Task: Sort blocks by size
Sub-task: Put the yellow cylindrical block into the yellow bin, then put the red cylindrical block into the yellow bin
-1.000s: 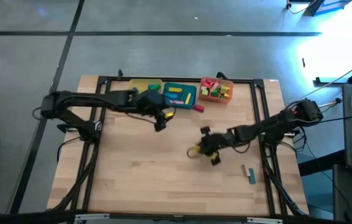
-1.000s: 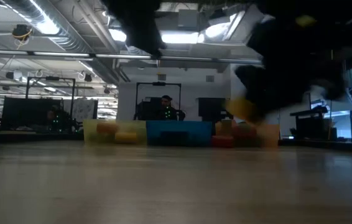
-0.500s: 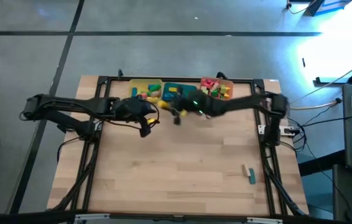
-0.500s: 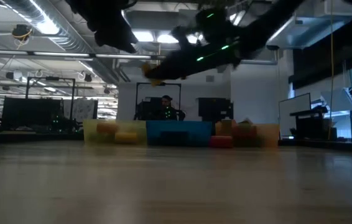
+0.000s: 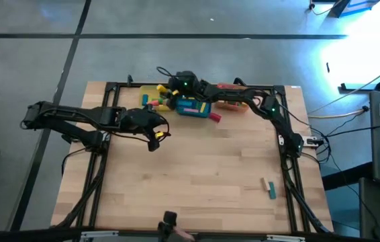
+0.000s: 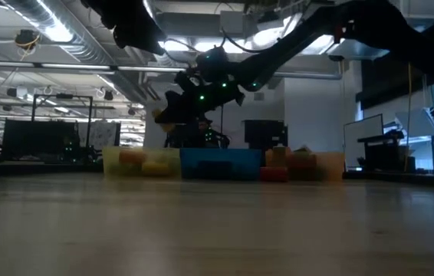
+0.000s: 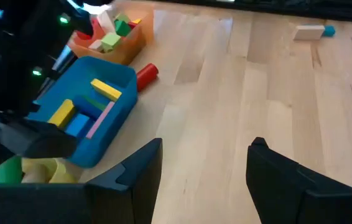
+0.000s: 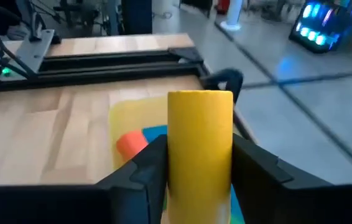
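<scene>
Right gripper point(image 8: 199, 163) above yellow plastic tray point(image 8: 124, 118), fingers clamping yellow cylinder block point(image 8: 199, 134). Left gripper point(image 7: 204, 163) over wooden table point(image 7: 238, 93), fingers apart, empty.

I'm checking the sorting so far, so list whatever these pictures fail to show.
- Yellow tray, high view: the right arm covers part of it, hiding any blocks there.
- Orange tray, high view: partly under that arm; blocks too small to count.
- All trays, low view: walls hide the contents.
- Yellow cylinder in the right gripper, right wrist view: its lower end is cut off.
</scene>
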Robot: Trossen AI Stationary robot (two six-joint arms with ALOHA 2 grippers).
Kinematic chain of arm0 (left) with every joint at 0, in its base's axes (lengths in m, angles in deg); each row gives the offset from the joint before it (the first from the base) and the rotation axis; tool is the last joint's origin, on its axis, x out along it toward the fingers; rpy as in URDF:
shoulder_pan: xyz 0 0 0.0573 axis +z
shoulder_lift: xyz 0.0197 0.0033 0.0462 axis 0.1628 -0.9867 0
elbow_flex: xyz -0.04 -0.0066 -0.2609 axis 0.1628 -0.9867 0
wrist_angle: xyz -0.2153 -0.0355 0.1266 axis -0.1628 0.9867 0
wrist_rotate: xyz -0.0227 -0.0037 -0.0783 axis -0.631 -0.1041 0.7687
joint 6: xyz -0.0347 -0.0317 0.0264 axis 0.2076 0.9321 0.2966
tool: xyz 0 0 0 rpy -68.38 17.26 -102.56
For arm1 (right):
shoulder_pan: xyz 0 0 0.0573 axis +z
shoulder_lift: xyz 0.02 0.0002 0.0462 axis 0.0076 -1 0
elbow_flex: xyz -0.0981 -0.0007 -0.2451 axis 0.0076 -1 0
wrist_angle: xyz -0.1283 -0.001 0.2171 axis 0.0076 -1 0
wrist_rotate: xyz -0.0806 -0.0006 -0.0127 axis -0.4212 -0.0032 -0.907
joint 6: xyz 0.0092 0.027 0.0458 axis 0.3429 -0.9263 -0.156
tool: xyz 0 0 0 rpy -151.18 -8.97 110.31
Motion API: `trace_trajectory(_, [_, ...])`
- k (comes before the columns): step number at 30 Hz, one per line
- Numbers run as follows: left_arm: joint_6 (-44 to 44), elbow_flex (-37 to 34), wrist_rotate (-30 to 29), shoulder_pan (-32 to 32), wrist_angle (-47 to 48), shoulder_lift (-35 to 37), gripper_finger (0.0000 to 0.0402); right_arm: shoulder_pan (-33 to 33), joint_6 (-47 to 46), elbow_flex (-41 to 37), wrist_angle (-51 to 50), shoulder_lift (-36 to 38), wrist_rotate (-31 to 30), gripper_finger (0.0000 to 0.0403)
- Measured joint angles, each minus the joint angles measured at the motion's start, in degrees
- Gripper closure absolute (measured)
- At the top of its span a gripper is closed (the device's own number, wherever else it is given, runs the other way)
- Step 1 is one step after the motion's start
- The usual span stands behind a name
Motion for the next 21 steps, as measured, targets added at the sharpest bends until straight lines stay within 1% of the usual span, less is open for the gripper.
trace_trajectory(3, [0.0, 0.0, -0.4, -0.41, 0.35, 0.51, 0.0204, -0.05, -2.33, 1.72, -0.97, -1.22, -0.26, 0.0243])
trace_trajectory(8, [0.39, 0.0, -4.85, -2.69, 1.08, 3.08, 0.0204, 0.03, -2.62, 1.79, -0.91, -1.6, -2.32, 0.0216])
trace_trajectory(11, [1.38, -0.04, -5.61, -4.18, 2.25, 4.61, 0.0204, -0.05, -3.47, 1.79, -0.67, -1.6, -2.94, 0.0201])
trace_trajectory(14, [2.0, -1.86, -6.05, -5.86, 1.46, 5.97, 0.0204, -0.07, -3.51, 1.79, -2.07, -1.3, -2.94, 0.0193])
trace_trajectory(18, [5.05, -7.43, -8.02, -7.91, 0.15, 7.48, 0.0204, -0.07, -1.16, 1.66, -15.14, 3.59, -4.42, 0.019])
trace_trajectory(21, [4.74, -12.95, -9.13, -8.95, -5.45, 8.52, 0.0204, 0.16, 0.88, 1.82, -28.77, 9.32, -6.71, 0.019])
